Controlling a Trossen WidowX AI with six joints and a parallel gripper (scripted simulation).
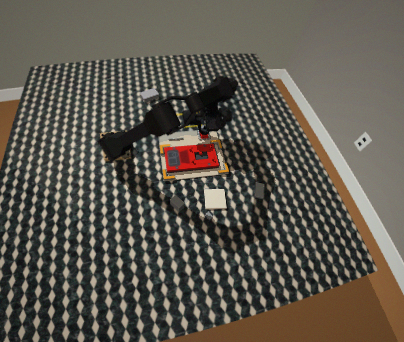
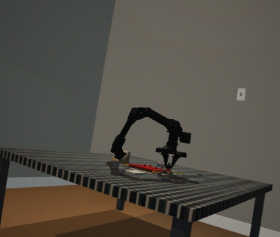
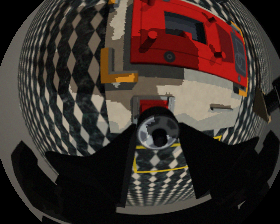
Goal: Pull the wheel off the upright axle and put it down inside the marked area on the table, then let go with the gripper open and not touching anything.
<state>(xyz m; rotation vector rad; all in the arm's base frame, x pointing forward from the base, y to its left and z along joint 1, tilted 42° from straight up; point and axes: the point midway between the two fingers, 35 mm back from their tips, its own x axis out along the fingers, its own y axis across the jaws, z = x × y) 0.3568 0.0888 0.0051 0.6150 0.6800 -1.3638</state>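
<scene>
A small grey wheel with a dark hub sits on the upright axle, seen end-on in the wrist view. My gripper reaches down at the far edge of the red board, and its two black fingers are shut on the wheel's sides. A small red mount shows just beyond the wheel. A thin yellow outline on the table top shows between the fingers below the wheel. In the top and exterior views the wheel is hidden by the gripper.
The red board lies on a cream plate with orange corner brackets. A white square tile and two grey blocks lie in front of it. A small pale block lies at the back. The arm's base stands to the left.
</scene>
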